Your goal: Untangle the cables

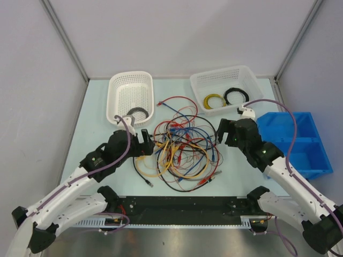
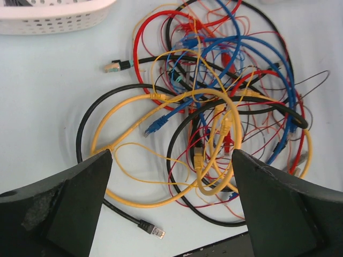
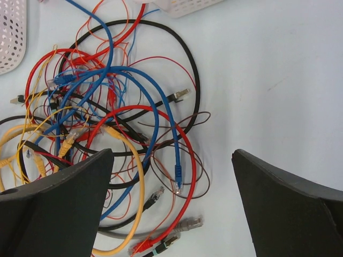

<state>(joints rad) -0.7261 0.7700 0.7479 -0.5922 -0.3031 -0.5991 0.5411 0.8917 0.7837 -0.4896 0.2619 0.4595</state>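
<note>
1. Top external: we look down from high at 6 o'clock toward 12, far out, whole table [image 1: 96,107] in frame.
2. Left wrist: close, looking down past left fingers [image 2: 64,209] onto the cables [image 2: 214,107].
3. Right wrist: equally close, past right fingers [image 3: 53,209]; cables at 9 o'clock.
4. All three share those cables.

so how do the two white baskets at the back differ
The left basket stands with its long side running away from the arms, while the right basket lies crosswise and slightly turned. The left basket holds a single black cable. The right basket holds two, a yellow coil and a black coil. Both are white perforated plastic, set behind the tangled cables.
</note>
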